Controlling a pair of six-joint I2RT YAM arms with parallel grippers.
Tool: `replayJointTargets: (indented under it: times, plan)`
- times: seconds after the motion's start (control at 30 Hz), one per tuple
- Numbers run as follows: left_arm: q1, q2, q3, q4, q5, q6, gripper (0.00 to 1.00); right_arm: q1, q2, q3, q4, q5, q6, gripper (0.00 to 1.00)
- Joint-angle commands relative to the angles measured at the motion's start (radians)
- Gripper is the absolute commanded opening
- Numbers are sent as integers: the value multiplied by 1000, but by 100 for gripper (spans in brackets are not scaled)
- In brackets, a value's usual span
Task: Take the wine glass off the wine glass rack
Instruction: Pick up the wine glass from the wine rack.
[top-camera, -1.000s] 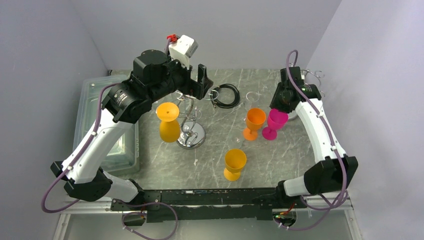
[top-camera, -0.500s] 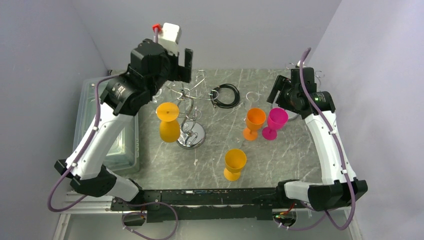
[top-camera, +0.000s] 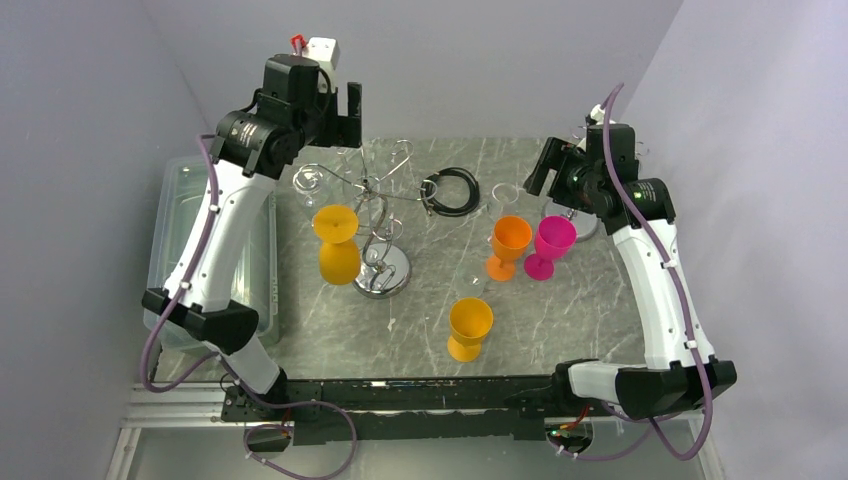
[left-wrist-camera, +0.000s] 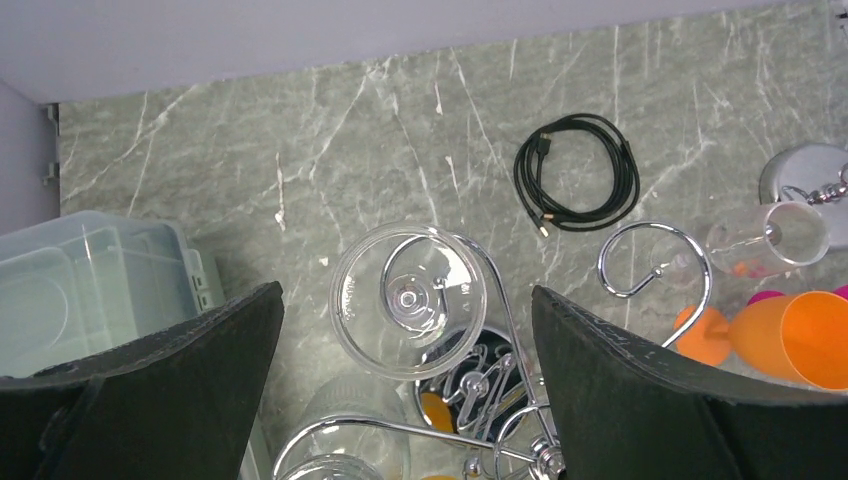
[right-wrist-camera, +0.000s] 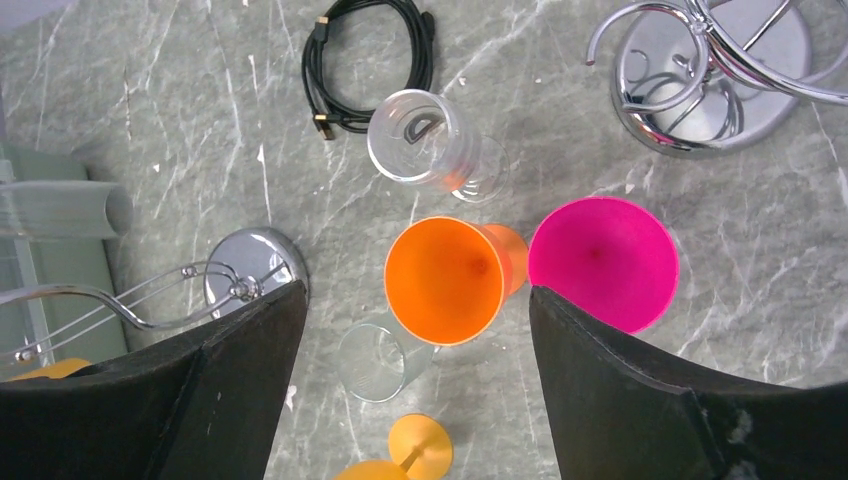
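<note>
- Pale lavender walls close in a grey marbled table (top-camera: 570, 300), with both arms reaching over it from the near edge.
- A clear plastic bin (top-camera: 190, 230) sits at the table's left side.
- The wine glass rack (top-camera: 381, 268) stands left of centre on its mirror disc base, curled arms spread.
- A smaller chrome stand (right-wrist-camera: 770, 90) sits back right.
- My left gripper (left-wrist-camera: 405, 297) hangs high above the rack — jaws spread wide, nothing in them.
- My right gripper (right-wrist-camera: 415, 300) hovers over the goblets, likewise released and empty.
- On the rack, a clear wine glass (left-wrist-camera: 375, 335) hangs foot-up directly below the left gripper. An orange wine glass (top-camera: 339, 258) hangs inverted on the rack's left side.
- Upright on the table are an orange goblet (top-camera: 510, 238), a magenta goblet (top-camera: 554, 238) just beside it, and a yellow-orange goblet (top-camera: 470, 322) nearer me.
- A coiled black cable (top-camera: 452, 190) lies toward the back.
</note>
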Motion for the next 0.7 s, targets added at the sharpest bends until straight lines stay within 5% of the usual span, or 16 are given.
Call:
replayJointTargets:
  times: [0.0,0.67]
  plan:
    - [15,26,72,-56,46,-23,99,3,-10,32,54,-37,-25,85]
    - [24,60,24,-53,37,-16,99,4,-30,-13,82,-58,-6,85]
